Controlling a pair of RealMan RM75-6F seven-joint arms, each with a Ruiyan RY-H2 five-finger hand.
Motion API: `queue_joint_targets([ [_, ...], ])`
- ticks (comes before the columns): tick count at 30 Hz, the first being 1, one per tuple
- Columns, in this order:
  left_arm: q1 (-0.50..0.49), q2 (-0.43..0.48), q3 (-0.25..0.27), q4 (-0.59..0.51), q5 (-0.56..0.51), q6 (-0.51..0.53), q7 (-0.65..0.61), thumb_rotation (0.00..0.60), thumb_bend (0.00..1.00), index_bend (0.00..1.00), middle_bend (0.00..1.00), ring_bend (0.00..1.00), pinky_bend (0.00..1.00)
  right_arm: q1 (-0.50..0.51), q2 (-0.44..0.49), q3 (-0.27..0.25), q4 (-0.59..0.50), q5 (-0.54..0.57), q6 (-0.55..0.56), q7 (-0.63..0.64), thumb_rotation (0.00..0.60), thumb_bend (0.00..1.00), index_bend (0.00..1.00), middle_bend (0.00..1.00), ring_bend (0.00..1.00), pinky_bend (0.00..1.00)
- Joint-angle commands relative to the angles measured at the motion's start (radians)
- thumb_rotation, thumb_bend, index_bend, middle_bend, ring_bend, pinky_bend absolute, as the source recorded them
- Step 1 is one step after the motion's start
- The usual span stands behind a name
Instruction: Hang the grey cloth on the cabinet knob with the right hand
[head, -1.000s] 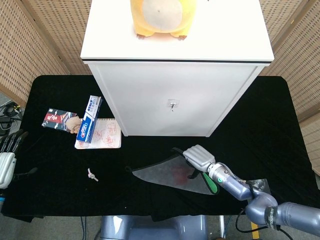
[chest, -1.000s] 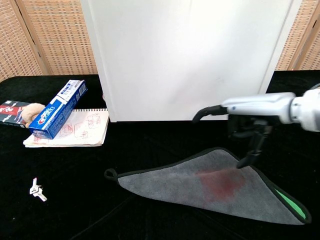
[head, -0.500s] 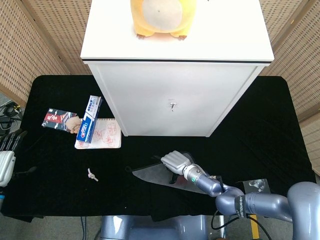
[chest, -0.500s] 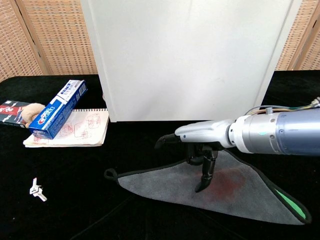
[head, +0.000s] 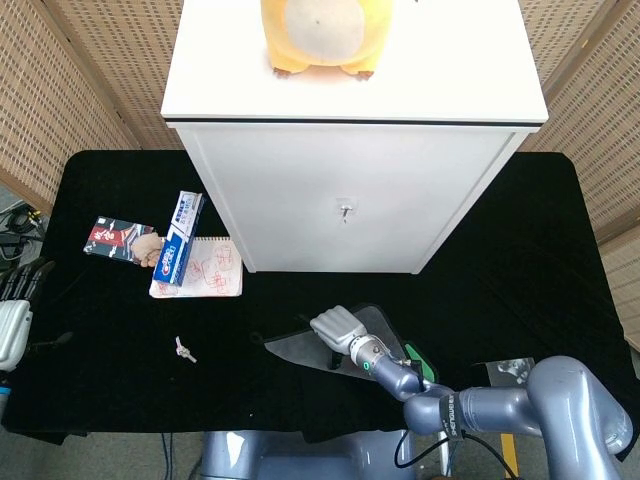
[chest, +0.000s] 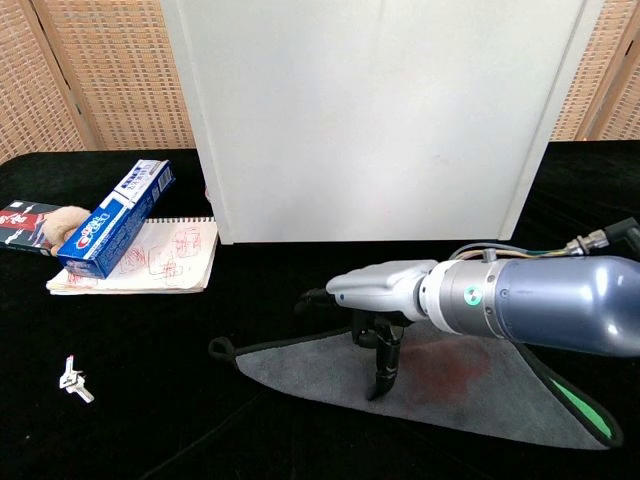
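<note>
The grey cloth (chest: 300, 365) lies flat on the black table in front of the white cabinet (chest: 380, 120). It has a red stain, a green tag at its right corner and a small loop (chest: 220, 347) at its left tip. My right hand (chest: 375, 300) hovers over the cloth's left half with its fingers (chest: 383, 372) pointing down onto the fabric, gripping nothing. The head view shows the same hand (head: 338, 326) over the cloth (head: 298, 349), well below the cabinet knob (head: 344, 208). At the table's left edge my left hand (head: 14, 318) rests with fingers extended, empty.
A toothpaste box (chest: 115, 215) lies across a notepad (chest: 150, 262) at the left, beside a small packet (head: 120, 240). A small metal key-like piece (chest: 73, 379) lies near the front left. A yellow plush toy (head: 318, 35) sits on the cabinet top. Wicker screens stand behind.
My right hand has swept left across the cloth, from its right part toward the loop end, and dropped lower. The cloth lies as it did before. The left hand stays put.
</note>
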Motion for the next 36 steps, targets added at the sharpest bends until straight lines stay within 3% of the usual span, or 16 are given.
queue_joint_targets([
  [1, 0.000, 0.000, 0.000, 0.000, -0.001, -0.001, -0.001, 0.600, 0.00, 0.00, 0.00, 0.00, 0.00, 0.011, -0.012, -0.012, 0.004, 0.020, 0.011, -0.019, 0.600, 0.00, 0.12, 1.00, 1.00, 1.00],
  [14, -0.003, -0.003, 0.000, 0.002, -0.008, -0.007, 0.008, 0.600, 0.00, 0.00, 0.00, 0.00, 0.00, 0.035, -0.010, -0.002, -0.042, 0.069, 0.007, -0.002, 0.600, 0.00, 0.14, 1.00, 1.00, 1.00],
  [25, -0.004, 0.000, 0.000, 0.002, -0.012, -0.010, -0.001, 0.600, 0.00, 0.00, 0.00, 0.00, 0.00, 0.042, -0.054, -0.035, 0.016, 0.070, 0.028, -0.019, 0.600, 0.01, 0.20, 1.00, 1.00, 1.00],
  [30, -0.004, 0.001, -0.001, 0.002, -0.014, -0.010, -0.003, 0.600, 0.00, 0.00, 0.00, 0.00, 0.00, 0.038, -0.069, -0.036, 0.030, 0.058, 0.042, -0.019, 0.600, 0.15, 0.26, 1.00, 1.00, 1.00],
  [36, -0.004, 0.001, 0.000, 0.002, -0.014, -0.012, -0.005, 0.600, 0.00, 0.00, 0.00, 0.00, 0.00, 0.032, -0.071, -0.036, 0.034, 0.048, 0.039, -0.009, 0.600, 0.31, 0.42, 1.00, 1.00, 1.00],
])
